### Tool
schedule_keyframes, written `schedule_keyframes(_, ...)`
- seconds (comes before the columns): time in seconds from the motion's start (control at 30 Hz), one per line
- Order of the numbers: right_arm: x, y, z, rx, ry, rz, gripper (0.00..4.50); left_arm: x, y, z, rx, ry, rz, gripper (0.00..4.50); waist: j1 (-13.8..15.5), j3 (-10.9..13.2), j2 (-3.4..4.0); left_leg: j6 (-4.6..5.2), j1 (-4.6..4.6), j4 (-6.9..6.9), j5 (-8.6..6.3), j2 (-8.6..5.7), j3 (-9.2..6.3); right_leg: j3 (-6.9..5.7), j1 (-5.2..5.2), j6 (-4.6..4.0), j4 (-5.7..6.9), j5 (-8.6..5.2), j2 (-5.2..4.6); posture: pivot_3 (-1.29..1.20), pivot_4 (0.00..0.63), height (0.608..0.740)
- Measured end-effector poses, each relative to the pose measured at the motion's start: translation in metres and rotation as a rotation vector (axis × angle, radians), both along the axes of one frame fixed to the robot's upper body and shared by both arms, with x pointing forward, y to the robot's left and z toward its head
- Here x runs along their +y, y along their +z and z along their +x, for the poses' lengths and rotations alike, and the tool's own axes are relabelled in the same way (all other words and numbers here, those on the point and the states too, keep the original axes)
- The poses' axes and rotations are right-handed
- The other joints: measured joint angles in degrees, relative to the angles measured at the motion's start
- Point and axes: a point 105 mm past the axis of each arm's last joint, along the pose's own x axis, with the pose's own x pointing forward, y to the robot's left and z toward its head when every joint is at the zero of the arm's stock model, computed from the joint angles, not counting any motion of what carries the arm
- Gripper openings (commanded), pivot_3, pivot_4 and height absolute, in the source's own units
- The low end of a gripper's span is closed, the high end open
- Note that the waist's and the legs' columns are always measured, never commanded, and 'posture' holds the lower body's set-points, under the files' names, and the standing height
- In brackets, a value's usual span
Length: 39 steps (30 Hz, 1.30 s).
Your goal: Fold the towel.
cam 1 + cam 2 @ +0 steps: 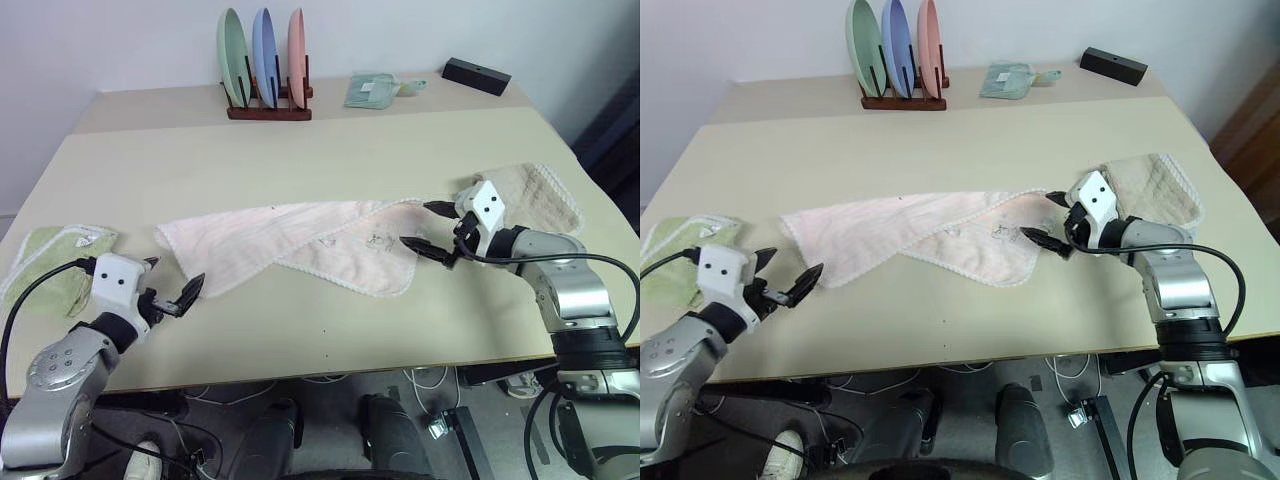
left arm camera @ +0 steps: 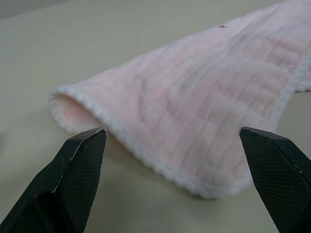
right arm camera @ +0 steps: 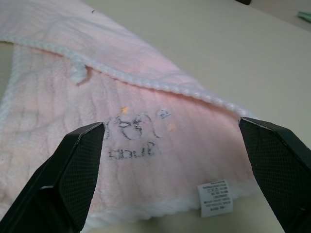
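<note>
The towel (image 1: pixel 300 245) lies loosely doubled on the table (image 1: pixel 330 150) — one end ahead of each gripper. Left gripper (image 1: pixel 170 290) and right gripper (image 1: pixel 432 228) both gape, empty, apparently lined up to pinch opposite ends.

A rack of three plates (image 1: pixel 264 62), a green dustpan (image 1: pixel 371 90) and a black box (image 1: pixel 476 75) stand along the table's (image 1: pixel 330 150) far edge.

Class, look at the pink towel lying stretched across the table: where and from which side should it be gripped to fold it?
Probably its two short ends: the pink towel lies long, so each open end effector, left and right, comes in level from its own side.
</note>
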Motion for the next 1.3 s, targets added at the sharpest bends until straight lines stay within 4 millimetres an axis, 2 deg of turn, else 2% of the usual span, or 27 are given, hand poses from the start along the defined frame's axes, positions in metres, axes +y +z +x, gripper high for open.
schedule_keyframes(0.17,0.017,0.001,0.003,-0.009,0.049,-0.013,4.5,-0.001,0.005,-0.002,-0.024,0.019,0.0,4.47,-0.09,0.0,0.0,0.0,0.01,-0.02,0.0,0.0,0.0,0.0,0.0,0.0,0.0,0.0,0.0,0.0,0.15,0.74)
schedule_keyframes(0.33,0.023,0.007,0.002,-0.023,0.066,-0.014,4.5,-0.003,0.003,-0.003,-0.013,0.011,0.004,4.47,0.35,0.0,0.0,0.0,-0.02,0.02,0.0,-0.01,0.0,-0.01,0.01,0.0,0.0,0.0,-0.01,0.0,0.15,0.74)
schedule_keyframes(0.57,0.028,-0.004,-0.008,-0.011,0.054,-0.01,4.5,-0.031,0.013,0.01,-0.016,-0.139,0.043,4.47,0.91,0.0,0.01,0.0,0.0,0.0,0.0,0.0,0.02,0.03,-0.02,-0.01,0.01,0.0,0.0,0.0,0.15,0.74)
schedule_keyframes(0.77,0.037,-0.001,-0.009,-0.045,0.036,0.024,4.5,-0.048,0.007,0.008,0.065,-0.3,0.126,4.47,0.81,0.0,0.0,-0.01,0.01,-0.01,0.0,0.03,0.05,0.03,-0.03,-0.01,0.03,0.0,0.06,0.0,0.15,0.74)
schedule_keyframes(0.83,0.039,-0.002,-0.009,-0.047,0.027,0.035,4.5,-0.046,0.002,0.008,0.095,-0.329,0.19,4.47,0.84,0.0,0.01,0.0,0.01,-0.02,0.0,0.03,0.06,0.05,-0.03,-0.01,0.02,0.0,0.06,0.0,0.15,0.74)
schedule_keyframes(0.97,0.04,-0.009,-0.012,-0.033,0.019,0.044,4.5,-0.029,-0.01,0.01,0.169,-0.35,0.356,4.47,0.86,0.01,0.01,0.0,0.01,-0.03,0.0,0.03,0.06,0.05,-0.03,-0.02,0.02,0.0,0.06,0.0,0.15,0.74)
schedule_keyframes(1.17,0.041,-0.011,-0.015,-0.037,0.002,0.052,4.5,-0.031,-0.019,0.015,0.194,-0.449,0.452,4.47,1.0,0.0,0.02,0.0,0.01,-0.07,0.0,0.02,0.03,0.04,-0.04,-0.01,0.0,0.0,0.05,0.0,0.15,0.74)
schedule_keyframes(1.3,0.044,-0.016,-0.017,-0.018,0.006,0.063,4.5,-0.032,-0.022,0.032,0.17,-0.457,0.482,4.47,1.15,0.0,0.04,-0.01,0.03,-0.02,0.0,0.03,0.03,0.04,-0.01,-0.02,0.04,0.01,0.06,0.0,0.15,0.74)
